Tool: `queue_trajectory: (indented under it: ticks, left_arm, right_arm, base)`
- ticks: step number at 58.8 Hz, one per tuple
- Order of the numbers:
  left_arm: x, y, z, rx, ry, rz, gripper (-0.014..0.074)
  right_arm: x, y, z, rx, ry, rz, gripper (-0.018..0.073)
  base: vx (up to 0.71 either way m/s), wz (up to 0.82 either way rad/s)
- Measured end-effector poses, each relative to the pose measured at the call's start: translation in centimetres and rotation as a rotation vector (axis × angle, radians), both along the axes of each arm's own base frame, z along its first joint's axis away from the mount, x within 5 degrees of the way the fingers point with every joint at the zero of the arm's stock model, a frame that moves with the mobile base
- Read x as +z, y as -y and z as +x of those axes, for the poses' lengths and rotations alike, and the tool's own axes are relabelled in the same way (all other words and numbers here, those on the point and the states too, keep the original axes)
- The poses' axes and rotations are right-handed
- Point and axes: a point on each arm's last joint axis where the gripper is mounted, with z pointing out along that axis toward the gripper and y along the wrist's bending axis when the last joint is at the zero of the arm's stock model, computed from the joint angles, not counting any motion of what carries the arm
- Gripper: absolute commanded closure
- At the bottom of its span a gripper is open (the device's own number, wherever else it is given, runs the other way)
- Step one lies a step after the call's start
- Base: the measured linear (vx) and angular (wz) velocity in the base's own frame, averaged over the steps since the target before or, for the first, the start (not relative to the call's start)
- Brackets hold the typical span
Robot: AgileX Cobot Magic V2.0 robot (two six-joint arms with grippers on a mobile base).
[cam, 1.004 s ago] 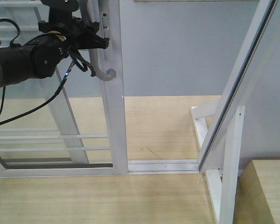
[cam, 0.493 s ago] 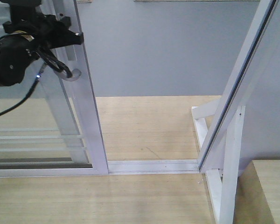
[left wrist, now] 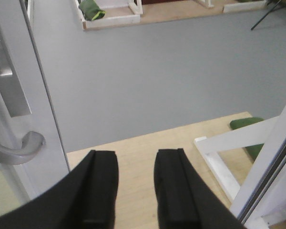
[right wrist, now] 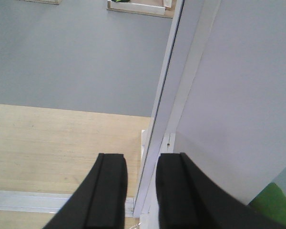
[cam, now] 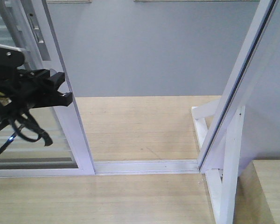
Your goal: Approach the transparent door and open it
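Transparent door (cam: 60, 116), the clear-glass sliding panel in a glossy white frame, sits at the left end of the white floor track (cam: 147, 166), leading stile leaning slightly in the front view. Wide gap between that stile and the bare white outer frame post with diagonal brace (cam: 233, 154); the opening looks largely made.

Left gripper (left wrist: 133, 191): black fingers (left wrist: 102, 188) apart, nothing between them, just right of the door's stile. The curved grey pull handle (left wrist: 19, 148) and its lock plate (left wrist: 9, 86) are just left of the fingers, not touching. In the front view the left gripper (cam: 60, 88) overlaps the stile edge; contact there I cannot tell.

Right gripper (right wrist: 140, 191): fingers apart, holding nothing, pointed at the foot of the outer frame post.

Step in hand, my read: finishing the slide or backing off. If more travel is wanted, re-hook the handle's curve from the right and pull along the track only, no twist, or the panel may bind. If done, retract straight away from the stile so the dangling black cable (cam: 32, 133) doesn't snag the handle.

Room: light wooden floor (cam: 140, 126) and grey wall beyond the door are open. Tight spots are the stile edge by the left fingers and the post beside the right fingers.
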Motion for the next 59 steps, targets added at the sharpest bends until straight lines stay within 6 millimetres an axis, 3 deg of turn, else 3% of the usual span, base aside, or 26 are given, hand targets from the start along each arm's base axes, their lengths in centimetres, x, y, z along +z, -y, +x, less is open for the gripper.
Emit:
queue_trajectory:
  ticks: [18,27,36,48,54,59]
  left_arm:
    - [4.3,-2.8,-7.5,-0.007,0.218,-0.116,0.0261]
    - [5.7,-3.5,-9.6,-0.016,0.288,-0.146,0.0261]
    - [6.2,-3.8,-10.3,-0.018,0.318,-0.159,0.0270]
    - [5.6,-3.9,-10.5,-0.017,0.309,-0.155,0.0347]
    - [4.8,-4.5,-11.7,-0.010,0.321,-0.158,0.0438]
    - [4.0,-5.5,-13.1,0.028,0.354,-0.160,0.0571]
  right_arm:
    - [-0.1,0.0,0.0,-0.003,-0.011,-0.001,0.0300]
    - [-0.1,0.0,0.0,-0.003,-0.011,-0.001,0.0300]
    - [-0.1,0.0,0.0,-0.003,-0.011,-0.001,0.0299]
    - [-0.1,0.0,0.0,-0.003,-0.011,-0.001,0.0299]
    - [-0.1,0.0,0.0,-0.003,-0.013,-0.001,0.0299]
    - [-0.1,0.0,-0.1,-0.004,-0.014,-0.001,0.0299]
  base:
    - [0.00,0.00]
    - [0.00,0.00]
    - [0.00,0.00]
    - [0.00,0.00]
    - [0.00,0.00]
    - [0.00,0.00]
